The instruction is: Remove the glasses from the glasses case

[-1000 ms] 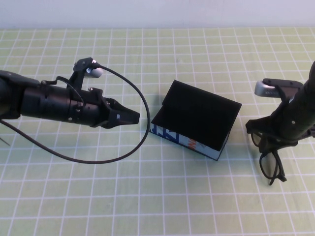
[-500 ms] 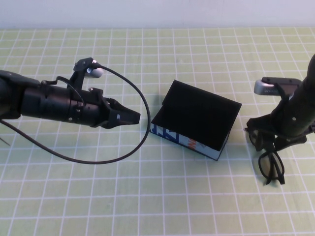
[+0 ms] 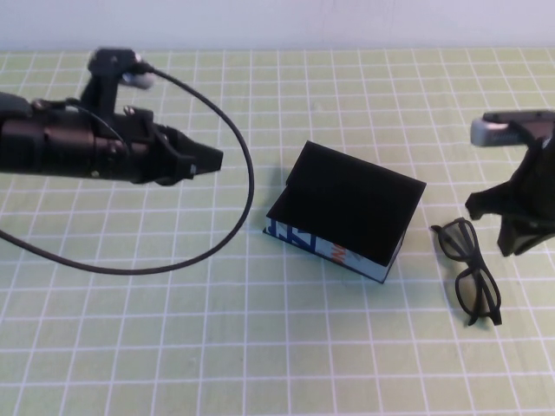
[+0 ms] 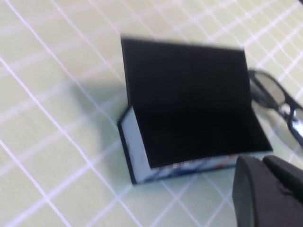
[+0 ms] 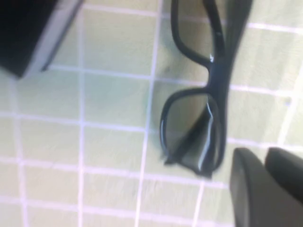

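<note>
The glasses case [image 3: 347, 204] stands mid-table, black lid slanting down over it, white printed side facing the front. In the left wrist view the glasses case [image 4: 189, 94] fills the middle. The black glasses [image 3: 475, 293] lie flat on the mat just right of the case, touched by nothing. My right gripper [image 3: 518, 243] hovers just right of them, shut and empty. The right wrist view shows the glasses [image 5: 218, 94] next to my right gripper [image 5: 262, 158] and a corner of the case [image 5: 28, 33]. My left gripper [image 3: 212, 160] is shut, left of the case and apart from it; its tip [image 4: 260, 163] shows near the printed side.
A green mat with a white grid [image 3: 260, 347] covers the table. A black cable [image 3: 247, 195] loops from the left arm through the air above the mat between that arm and the case. A pale wall [image 3: 277, 22] runs along the far edge.
The right gripper opened, let the glasses down onto the mat, then drew up and to the right and closed again. The left arm pulled back, away from the case.
</note>
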Tool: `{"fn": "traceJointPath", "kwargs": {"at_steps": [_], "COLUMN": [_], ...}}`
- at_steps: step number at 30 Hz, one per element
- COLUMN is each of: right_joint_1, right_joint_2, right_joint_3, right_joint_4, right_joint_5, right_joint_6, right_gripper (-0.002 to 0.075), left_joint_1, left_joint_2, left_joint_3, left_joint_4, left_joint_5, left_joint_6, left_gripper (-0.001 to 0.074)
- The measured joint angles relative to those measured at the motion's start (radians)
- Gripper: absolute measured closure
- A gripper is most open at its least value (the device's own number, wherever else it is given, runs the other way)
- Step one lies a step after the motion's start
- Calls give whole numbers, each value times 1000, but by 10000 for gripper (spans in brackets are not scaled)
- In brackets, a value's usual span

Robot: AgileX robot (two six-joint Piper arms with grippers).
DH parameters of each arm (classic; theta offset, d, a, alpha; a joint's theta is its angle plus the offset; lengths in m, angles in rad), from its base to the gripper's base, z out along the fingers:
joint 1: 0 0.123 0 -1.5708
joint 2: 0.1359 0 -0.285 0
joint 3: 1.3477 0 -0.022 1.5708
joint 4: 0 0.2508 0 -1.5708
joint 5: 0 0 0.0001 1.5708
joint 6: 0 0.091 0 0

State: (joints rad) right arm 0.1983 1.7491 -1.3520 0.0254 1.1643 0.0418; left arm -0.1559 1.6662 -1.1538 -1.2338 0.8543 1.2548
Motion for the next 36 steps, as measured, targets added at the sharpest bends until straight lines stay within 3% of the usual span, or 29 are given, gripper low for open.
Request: {"fn": "traceJointPath", "kwargs": {"at_steps": [3,9,25,31,36], "right_joint_1": [0,0,-1,-4,-6], "right_joint_2": [-97,-386,-1238,-1396,-1501], "right_joint_3": [2,111,526,644,774], "right_joint_4": [-2,1,128,243,340], "right_joint_5": [29,45,2,-133,-378], "right_joint_6": [3,23,-42,-140,-192], "right_gripper": [722,741,742,742,742], "left_joint_1": [0,0,0,0,0], "left_joint_2": [-67,-234,-1101,-1376,-1573], "left_joint_3": [0,79,621,820,987], "left_joint_4": [7,7,-66,-68,-66], "left_joint_5": [-27,-144,-509,-544,-579], "left_joint_6": [-8,-10,33,44,59], "left_gripper": [739,739,739,739,739]}}
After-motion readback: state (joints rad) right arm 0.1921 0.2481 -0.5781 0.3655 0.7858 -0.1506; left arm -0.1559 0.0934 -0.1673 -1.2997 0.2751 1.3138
